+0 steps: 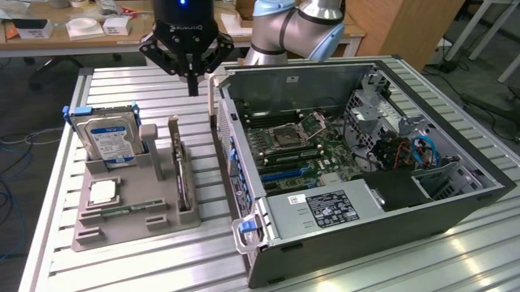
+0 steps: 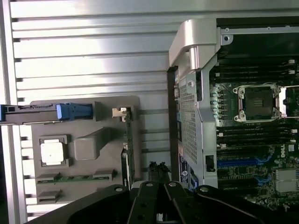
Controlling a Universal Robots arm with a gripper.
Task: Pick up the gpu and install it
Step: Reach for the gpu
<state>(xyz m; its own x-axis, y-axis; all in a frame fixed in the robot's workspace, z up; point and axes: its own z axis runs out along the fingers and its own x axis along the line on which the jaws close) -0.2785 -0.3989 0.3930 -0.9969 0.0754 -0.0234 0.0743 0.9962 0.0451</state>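
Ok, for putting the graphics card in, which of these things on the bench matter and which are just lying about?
For the job: gpu, standing on edge in the grey holder; gripper, shut and empty above the table; open computer case.
Just lying about: hard drive, processor chip, memory stick, all in the same holder.

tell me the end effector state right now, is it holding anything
End effector: closed, holding nothing; the gpu is not in its grip.
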